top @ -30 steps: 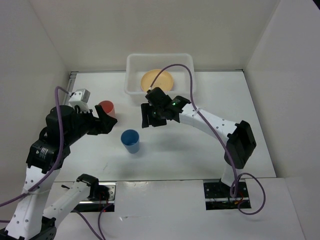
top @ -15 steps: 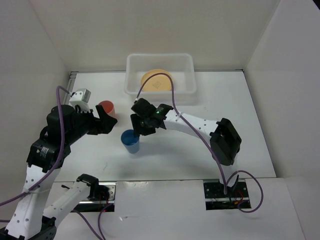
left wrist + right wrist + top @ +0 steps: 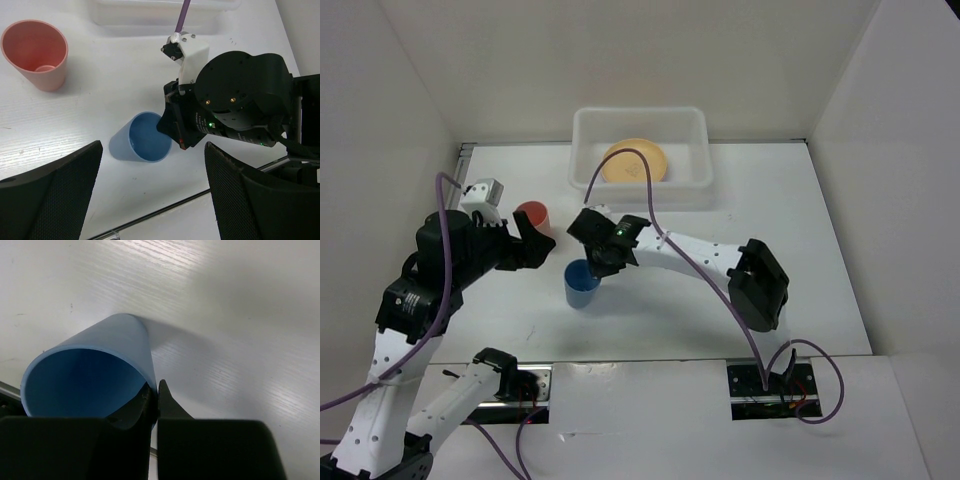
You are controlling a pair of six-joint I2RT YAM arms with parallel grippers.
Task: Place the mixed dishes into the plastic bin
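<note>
Plainly: right pincer (image 3: pixel 155 390) clamped on blue cup (image 3: pixel 112 337) rim; left pincer (image 3: pixel 154 146) wide, empty.

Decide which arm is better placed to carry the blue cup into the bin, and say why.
Right. The right claw pinches the blue cup's rim; the left claw hangs open by the red cup, holding nothing.

blue cup (image 3: pixel 142 144) centre, right jaws at its rim, seemingly pinching; red cup (image 3: pixel 36 52) upright, well apart.
</note>
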